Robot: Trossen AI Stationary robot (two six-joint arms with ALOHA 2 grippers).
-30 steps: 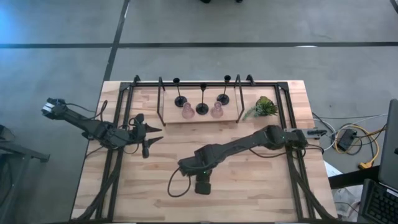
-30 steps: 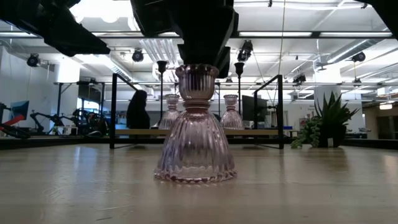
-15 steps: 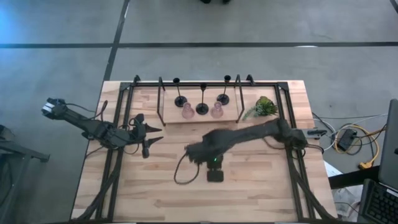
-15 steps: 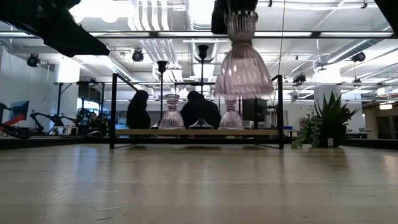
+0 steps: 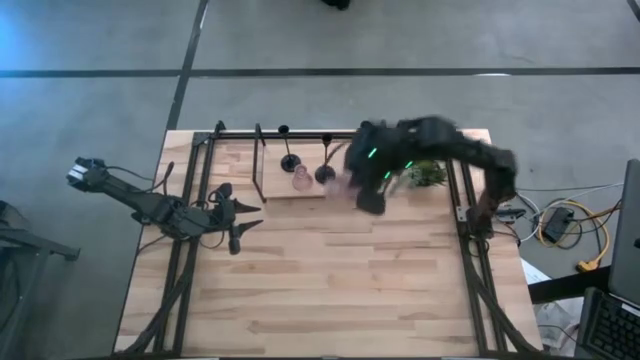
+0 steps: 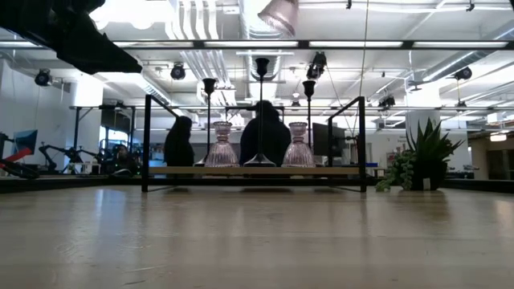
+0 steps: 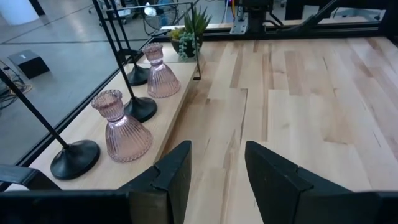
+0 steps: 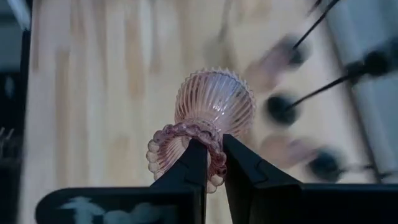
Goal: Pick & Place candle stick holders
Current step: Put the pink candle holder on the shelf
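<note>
1. The wooden shelf [image 5: 320, 190] at the table's far edge, set inside the black metal rack frame [image 5: 210, 140], serves as the landmark here.

2. The right gripper [image 8: 208, 163] is up in the air over the shelf's right end. Its fingers are pinched narrow on the beaded rim of a pink candle stick holder [image 8: 208, 118], which hangs from them with its ribbed bell pointing away from the wrist.

3. In the low view only the bottom of that carried pink holder [image 6: 279, 14] shows, tilted, high above the shelf and clear of everything on it.

4. On the shelf stand two more pink holders [image 6: 222, 146] [image 6: 299, 145], upright, with black thin-stemmed holders [image 6: 261, 112] between and behind them.

5. The left wrist view shows the shelf row from the side: a black round base [image 7: 74, 158] nearest, then a pink holder [image 7: 122, 127], another black base [image 7: 139, 109], a second pink holder [image 7: 161, 73], and a further black base beyond.

6. A small green plant [image 5: 428, 172] sits just off the shelf's right end.

7. The left gripper [image 5: 240, 222] waits low over the wooden table [image 5: 330, 290], well in front of the shelf's left end, its fingers [image 7: 171, 177] partly open with nothing between them.

8. Behind the shelf in the low view, two dark figures of people [image 6: 265, 132] are visible in the room.
</note>
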